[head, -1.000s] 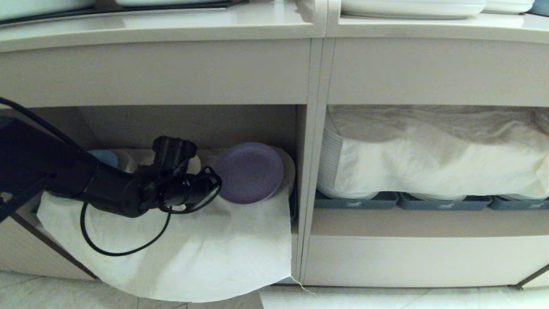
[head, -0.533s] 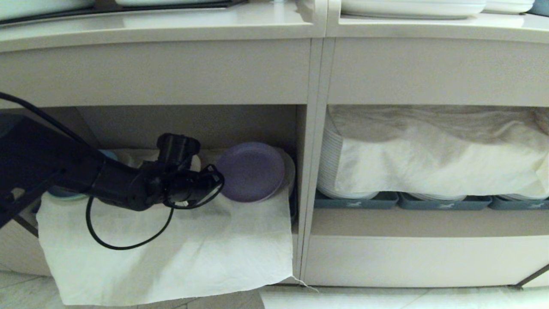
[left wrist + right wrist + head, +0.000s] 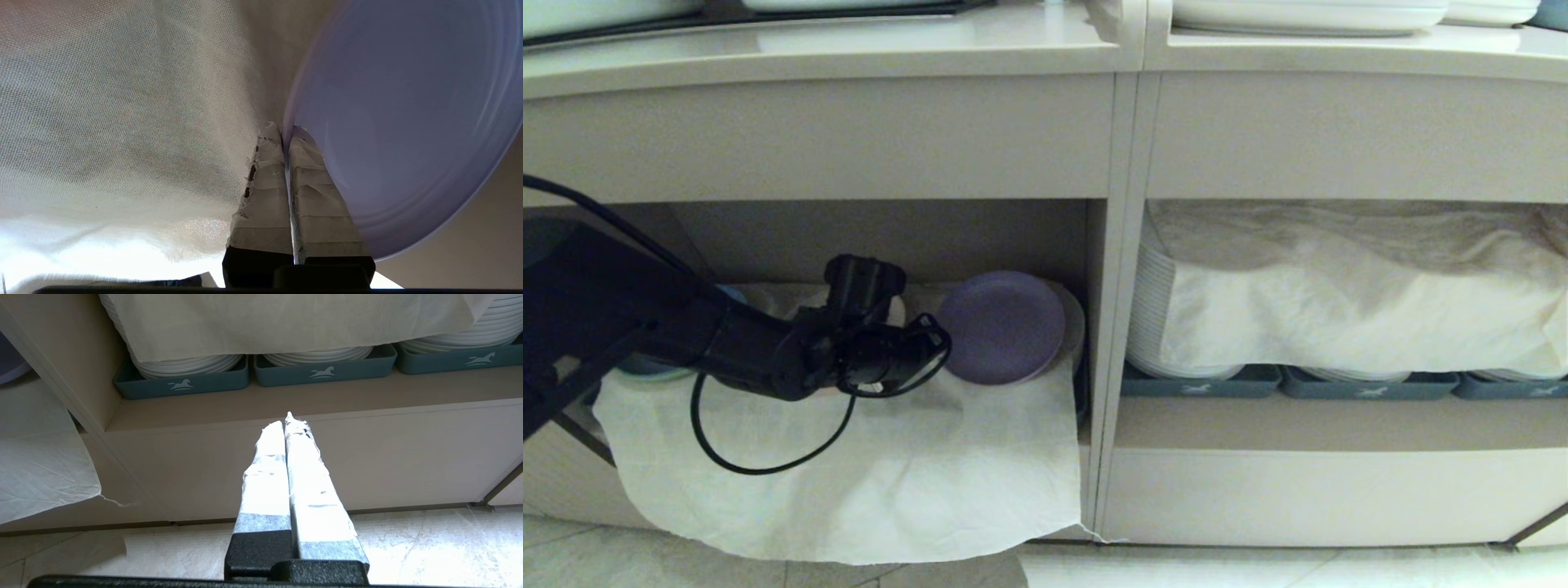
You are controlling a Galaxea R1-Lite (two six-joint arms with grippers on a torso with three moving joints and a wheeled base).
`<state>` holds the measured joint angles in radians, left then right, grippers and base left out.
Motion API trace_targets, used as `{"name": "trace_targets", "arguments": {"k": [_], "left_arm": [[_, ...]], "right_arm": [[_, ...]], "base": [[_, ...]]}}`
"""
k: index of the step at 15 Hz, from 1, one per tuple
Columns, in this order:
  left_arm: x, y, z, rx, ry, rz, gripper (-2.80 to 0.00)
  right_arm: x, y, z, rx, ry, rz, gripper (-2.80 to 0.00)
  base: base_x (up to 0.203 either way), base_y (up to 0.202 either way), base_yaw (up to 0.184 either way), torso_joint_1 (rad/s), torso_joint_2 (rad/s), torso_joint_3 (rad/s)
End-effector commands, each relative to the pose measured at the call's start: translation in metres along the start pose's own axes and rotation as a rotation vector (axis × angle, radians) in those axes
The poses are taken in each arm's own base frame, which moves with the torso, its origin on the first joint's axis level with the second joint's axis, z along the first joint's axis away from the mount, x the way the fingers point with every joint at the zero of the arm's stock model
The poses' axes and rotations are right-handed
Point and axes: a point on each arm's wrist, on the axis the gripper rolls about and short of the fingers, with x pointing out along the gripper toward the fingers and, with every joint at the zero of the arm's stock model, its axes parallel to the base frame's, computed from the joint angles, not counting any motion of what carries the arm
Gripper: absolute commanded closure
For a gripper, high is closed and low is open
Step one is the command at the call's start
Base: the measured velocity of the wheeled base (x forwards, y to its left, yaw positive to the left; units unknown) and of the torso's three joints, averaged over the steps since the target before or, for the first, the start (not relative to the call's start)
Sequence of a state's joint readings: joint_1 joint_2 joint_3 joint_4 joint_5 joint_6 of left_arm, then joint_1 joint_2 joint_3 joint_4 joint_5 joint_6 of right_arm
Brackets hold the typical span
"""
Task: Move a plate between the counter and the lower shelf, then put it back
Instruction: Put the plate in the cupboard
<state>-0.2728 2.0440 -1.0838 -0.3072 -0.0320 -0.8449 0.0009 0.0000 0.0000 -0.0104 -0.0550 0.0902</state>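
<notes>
Left pincer (image 3: 935,351) is clamped on the rim of the plate (image 3: 1002,327) inside the lower shelf (image 3: 890,237); white cloth (image 3: 866,465) hangs below it. Right pincer (image 3: 288,420) is closed and empty.

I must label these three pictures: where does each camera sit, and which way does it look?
Head: up high, facing the cabinet; left arm visible, left gripper at the small round lavender plastic plate.
Left wrist: behind shut taped fingers gripping that plate's rim.
Right wrist: behind shut right gripper, facing blue-grey trays.
Head and left wrist share the plate.
</notes>
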Motion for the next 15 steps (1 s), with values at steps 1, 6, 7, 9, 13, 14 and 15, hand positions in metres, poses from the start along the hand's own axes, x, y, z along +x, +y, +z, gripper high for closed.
{"name": "trace_targets", "arguments": {"k": [1, 6, 7, 9, 13, 14, 15], "left_arm": [[0.0007, -0.0001, 0.0, -0.005, -0.001, -0.002, 0.0], [0.006, 0.002, -0.0024, -0.004, 0.006, 0.006, 0.0], [0.0072, 0.0028, -0.003, -0.004, 0.008, 0.009, 0.0], [0.0079, 0.0032, -0.0033, -0.004, 0.008, 0.012, 0.0], [0.0092, 0.0019, -0.0022, -0.004, 0.006, 0.006, 0.0], [0.0092, 0.0019, -0.0022, -0.004, 0.006, 0.006, 0.0], [0.0095, 0.0021, -0.0023, -0.004, 0.006, 0.007, 0.0]], "right_arm": [[0.0, 0.0, 0.0, 0.0, 0.0, 0.001, 0.0], [0.0001, 0.0, 0.0001, 0.0, 0.001, 0.0, 0.0], [0.0, 0.0, 0.0, 0.0, 0.0, 0.0, 0.0], [0.0, 0.0, 0.0, 0.0, 0.0, 0.0, 0.0], [0.0, 0.0, 0.0, 0.0, 0.0, -0.001, 0.0], [0.0, 0.0, 0.0, 0.0, 0.0, 0.001, 0.0], [0.0, 0.0, 0.0, 0.0, 0.0, 0.001, 0.0]], "base": [[0.0, 0.0, 0.0, 0.0, 0.0, 0.0], [0.0, 0.0, 0.0, 0.0, 0.0, 0.0], [0.0, 0.0, 0.0, 0.0, 0.0, 0.0], [0.0, 0.0, 0.0, 0.0, 0.0, 0.0], [0.0, 0.0, 0.0, 0.0, 0.0, 0.0], [0.0, 0.0, 0.0, 0.0, 0.0, 0.0], [0.0, 0.0, 0.0, 0.0, 0.0, 0.0]]}}
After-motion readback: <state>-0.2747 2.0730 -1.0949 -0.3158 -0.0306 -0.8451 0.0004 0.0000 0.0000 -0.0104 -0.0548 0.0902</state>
